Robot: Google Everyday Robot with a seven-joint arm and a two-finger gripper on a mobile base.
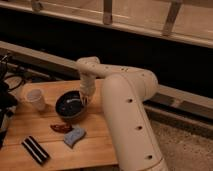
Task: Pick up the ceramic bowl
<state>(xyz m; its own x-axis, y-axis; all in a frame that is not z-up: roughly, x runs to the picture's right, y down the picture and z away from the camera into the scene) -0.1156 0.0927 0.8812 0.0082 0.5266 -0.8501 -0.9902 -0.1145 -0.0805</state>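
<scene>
The claw (85, 98), its fingers closed, hangs at the right rim of the ceramic bowl (69, 106) on the wooden counter (95, 145), with a white cup (36, 98) to the bowl's left and a blue sponge (74, 135) in front of it.

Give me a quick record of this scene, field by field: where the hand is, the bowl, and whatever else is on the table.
hand: at the right rim of the ceramic bowl, reaching down from above
ceramic bowl: dark, round, tipped on the wooden table with the right rim lifted by the hand, near its back edge
white cup: upright, left of the bowl, apart from it
red packet: lying in front of the bowl
blue sponge: just right of the red packet, toward the front
black striped item: at the front left of the table
</scene>
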